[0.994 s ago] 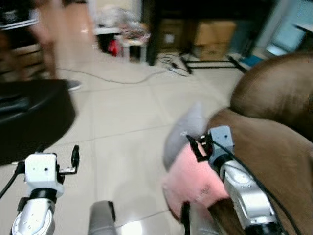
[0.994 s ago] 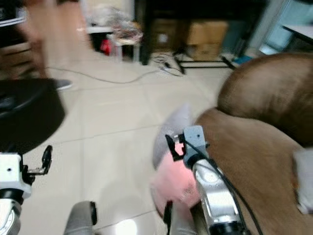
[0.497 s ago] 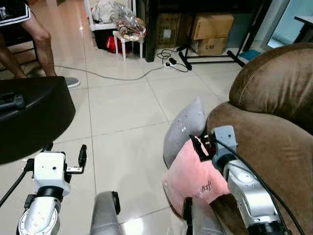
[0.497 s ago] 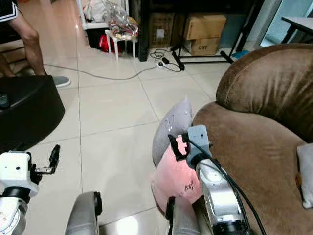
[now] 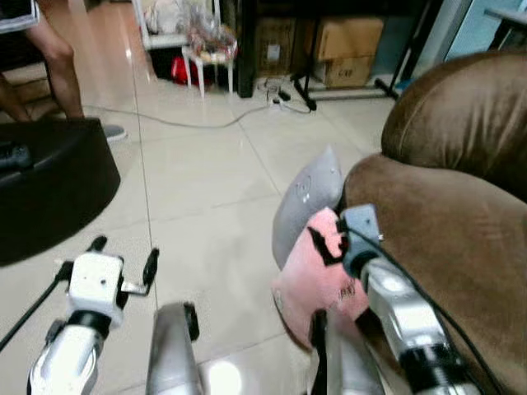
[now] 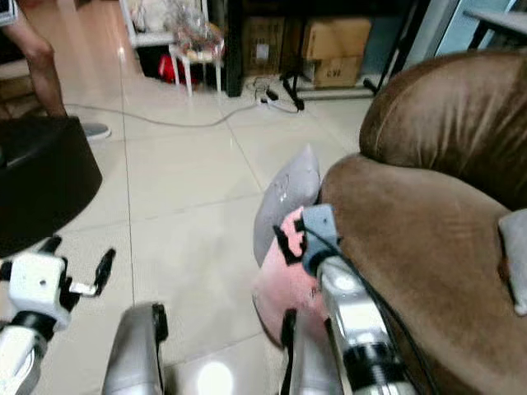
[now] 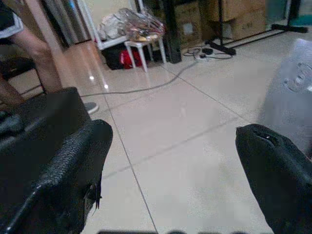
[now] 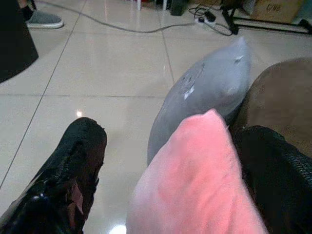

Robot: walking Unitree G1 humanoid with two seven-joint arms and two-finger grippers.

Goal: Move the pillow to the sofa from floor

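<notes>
A pink pillow stands on the floor, leaning against the front of the brown sofa. A grey pillow leans just behind it. My right gripper is open at the pink pillow's top edge. In the right wrist view its black fingers stand wide apart, with the pink pillow and the grey pillow between them. My left gripper is open over bare tiles on the left, holding nothing.
A black pouf sits at the left, with a person's legs behind it. A cable crosses the tiles toward cardboard boxes under a dark shelf. A grey cushion lies on the sofa seat.
The camera has shifted a little and the picture has sharpened since a second ago. My right gripper stays open at the pink pillow's top. The left gripper has moved down.
</notes>
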